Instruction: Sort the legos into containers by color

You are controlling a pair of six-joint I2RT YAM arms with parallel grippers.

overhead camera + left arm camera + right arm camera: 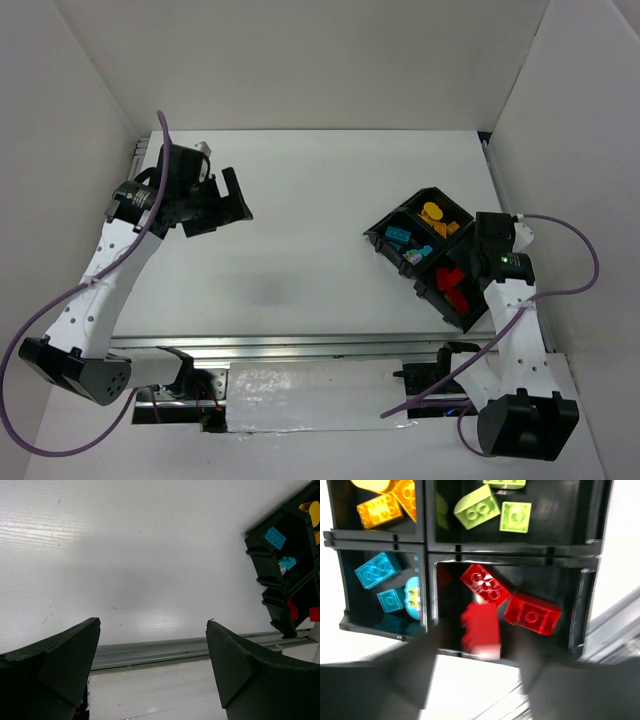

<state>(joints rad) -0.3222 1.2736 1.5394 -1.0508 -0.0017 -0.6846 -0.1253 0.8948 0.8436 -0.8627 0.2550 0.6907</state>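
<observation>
Legos [485, 586] lie sorted by color in the tray [426, 547]. You are at the drop: a blurry red brick [481, 632] sits between the fingers of the right claw [480, 647], over the red box [570, 590]. You are letting it go. Next, open wide and lift straight up. The right arm bends down over the tray. The left claw [153, 622] hangs wide open and empty, well apart from it.

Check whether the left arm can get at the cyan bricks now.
Doubtful: the left claw sits far across the table, and the right claw, letting go of a red brick, hangs over the tray beside the cyan bricks.
</observation>
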